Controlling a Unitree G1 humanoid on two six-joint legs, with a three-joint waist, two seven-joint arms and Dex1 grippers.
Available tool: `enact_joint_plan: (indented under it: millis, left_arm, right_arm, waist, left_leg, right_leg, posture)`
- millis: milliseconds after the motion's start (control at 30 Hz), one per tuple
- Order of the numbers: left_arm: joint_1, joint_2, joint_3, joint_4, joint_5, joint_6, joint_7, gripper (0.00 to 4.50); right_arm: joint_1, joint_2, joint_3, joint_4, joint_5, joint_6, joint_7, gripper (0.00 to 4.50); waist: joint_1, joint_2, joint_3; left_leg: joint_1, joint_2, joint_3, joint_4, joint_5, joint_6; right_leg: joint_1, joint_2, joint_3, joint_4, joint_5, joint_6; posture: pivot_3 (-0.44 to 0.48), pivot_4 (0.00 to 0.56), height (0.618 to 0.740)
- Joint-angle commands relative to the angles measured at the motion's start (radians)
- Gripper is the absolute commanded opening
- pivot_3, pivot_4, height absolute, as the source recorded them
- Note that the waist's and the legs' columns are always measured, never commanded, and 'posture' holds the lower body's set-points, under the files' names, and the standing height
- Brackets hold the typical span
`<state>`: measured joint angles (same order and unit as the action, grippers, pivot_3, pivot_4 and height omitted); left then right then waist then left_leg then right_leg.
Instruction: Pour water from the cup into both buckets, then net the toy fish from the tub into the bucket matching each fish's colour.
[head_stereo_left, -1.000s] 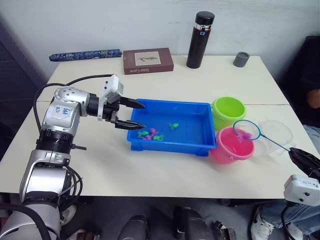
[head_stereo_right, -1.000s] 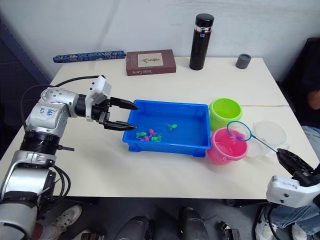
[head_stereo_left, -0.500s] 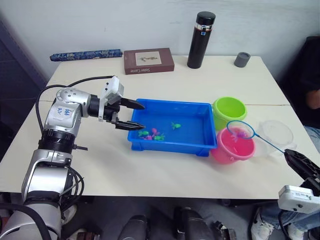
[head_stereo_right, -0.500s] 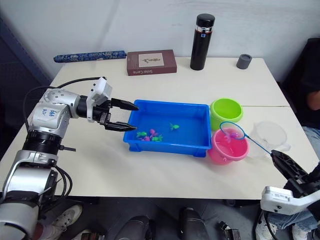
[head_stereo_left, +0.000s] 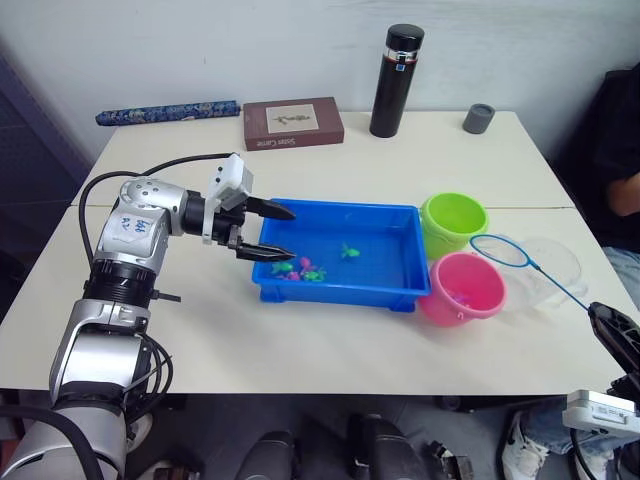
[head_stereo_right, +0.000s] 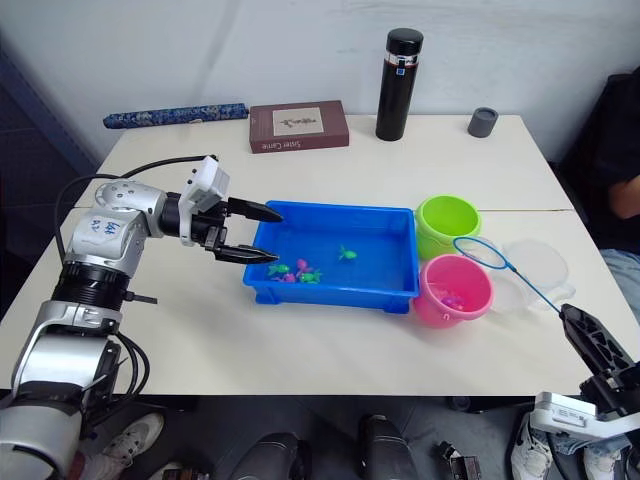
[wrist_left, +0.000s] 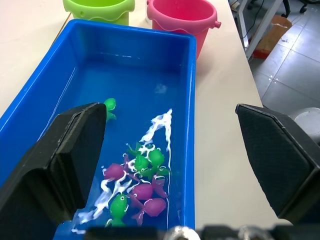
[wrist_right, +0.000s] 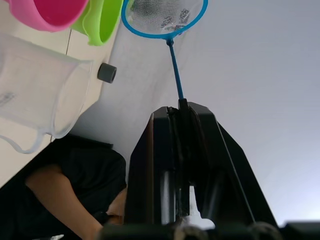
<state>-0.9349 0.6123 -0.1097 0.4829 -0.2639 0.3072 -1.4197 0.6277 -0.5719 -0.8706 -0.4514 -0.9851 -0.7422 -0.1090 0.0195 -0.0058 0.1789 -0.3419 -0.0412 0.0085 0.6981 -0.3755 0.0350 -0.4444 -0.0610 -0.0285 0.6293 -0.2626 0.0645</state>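
The blue tub (head_stereo_left: 405, 215) sits mid-table and holds water with several tiny toy fish (head_stereo_left: 300, 270), pink and green, bunched near its left end (wrist_left: 142, 180). My left gripper (head_stereo_left: 290, 232) is open over that end of the tub, holding nothing. To the right of the tub stand the lime green bucket (head_stereo_left: 453, 222) and the pink bucket (head_stereo_left: 462, 288). The clear cup (head_stereo_left: 555, 272) stands just right of them. My right gripper (head_stereo_left: 602, 314) is shut on the handle of the net (head_stereo_left: 498, 250). Its blue hoop hangs empty between the pink bucket and the cup (wrist_right: 164, 17).
Along the back of the table are a black flask (head_stereo_left: 395, 80), a brown book (head_stereo_left: 292, 122), a small grey cap (head_stereo_left: 479, 118) and a rolled blue patterned item (head_stereo_left: 168, 111). A person in dark clothing (head_stereo_left: 625, 180) sits at the right edge.
The net has swung from over the pink bucket to the right, toward the cup. The pink fish that lay in its mesh is gone from it. The left arm has not moved.
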Motion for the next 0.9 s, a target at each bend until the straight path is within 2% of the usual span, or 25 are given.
enact_joint_plan:
  millis: [33,167,300,333,400,467,600,767,900]
  left_arm:
    - [0.001,0.02,0.019,-0.035,-0.007,0.006,0.001,4.46]
    - [0.003,0.029,0.023,-0.04,-0.011,0.012,-0.003,4.46]
    - [0.003,0.046,0.036,-0.049,-0.025,0.036,-0.005,4.46]
    - [0.009,0.058,0.046,-0.055,-0.025,0.037,0.004,4.46]
    - [0.021,0.071,0.059,-0.066,-0.024,0.041,0.019,4.46]
    - [0.045,0.083,0.071,-0.101,-0.032,0.059,0.032,4.46]
    - [0.109,0.109,0.103,-0.199,-0.056,0.11,0.064,4.46]
    - [0.174,0.145,0.136,-0.29,-0.08,0.161,0.103,4.46]
    - [0.217,0.166,0.159,-0.344,-0.097,0.192,0.129,4.46]
  right_arm:
    - [-0.002,-0.006,0.002,0.009,0.015,0.02,-0.045,0.0]
    - [-0.039,-0.058,0.022,0.002,0.14,0.037,0.017,0.0]
    - [-0.137,-0.164,0.131,-0.024,0.363,0.131,0.204,0.0]
    - [-0.221,-0.193,0.197,-0.038,0.481,0.288,0.323,0.0]
    - [-0.349,-0.231,0.283,-0.05,0.623,0.492,0.47,0.0]
    - [-0.473,-0.295,0.363,-0.034,0.734,0.565,0.576,0.0]
    - [-0.756,-0.369,0.516,0.038,0.944,0.835,0.763,0.0]
    - [-0.907,-0.41,0.566,0.061,1.084,1.122,0.877,0.0]
    - [-0.971,-0.384,0.546,0.017,1.223,1.366,0.886,0.0]
  waist:
    - [0.0,0.0,0.0]
    - [-0.009,0.0,0.0]
    - [-0.027,-0.001,0.001]
    - [-0.031,-0.002,0.001]
    - [-0.042,-0.003,0.001]
    - [-0.044,-0.003,0.001]
    - [-0.045,-0.004,0.001]
    - [-0.021,-0.004,0.001]
    - [-0.012,-0.004,0.001]
  left_leg:
    - [0.001,0.0,0.001,0.0,0.0,0.001]
    - [0.003,0.0,0.004,0.0,-0.001,0.002]
    - [0.005,0.0,0.005,0.0,-0.001,0.002]
    - [0.006,0.0,0.006,0.0,-0.001,0.003]
    - [0.006,0.002,0.007,0.001,-0.001,0.003]
    - [0.007,0.002,0.007,0.001,-0.001,0.003]
    - [0.006,0.003,0.005,0.001,-0.002,0.002]
    - [0.004,0.003,0.004,0.001,-0.002,0.002]
    - [0.002,0.003,0.004,0.001,-0.003,0.003]
  right_leg:
    - [0.0,0.0,0.001,0.0,0.0,0.0]
    - [0.0,0.0,0.004,0.001,0.0,0.0]
    - [0.002,0.001,0.005,0.001,0.0,0.0]
    - [0.002,0.001,0.006,0.002,0.0,0.001]
    - [0.002,0.002,0.007,0.003,0.0,0.001]
    - [0.002,0.001,0.007,0.004,0.0,0.001]
    - [0.001,0.001,0.006,0.007,0.0,0.0]
    - [0.0,0.0,0.005,0.005,0.0,0.0]
    - [0.0,-0.001,0.004,-0.001,0.001,0.001]
  posture:
    - [0.0,0.15,0.739]
    - [0.0,0.15,0.739]
    - [0.0,0.15,0.739]
    - [0.0,0.15,0.739]
    - [0.0,0.15,0.739]
    - [0.0,0.15,0.739]
    - [0.0,0.15,0.739]
    - [0.0,0.15,0.739]
    - [0.0,0.15,0.739]
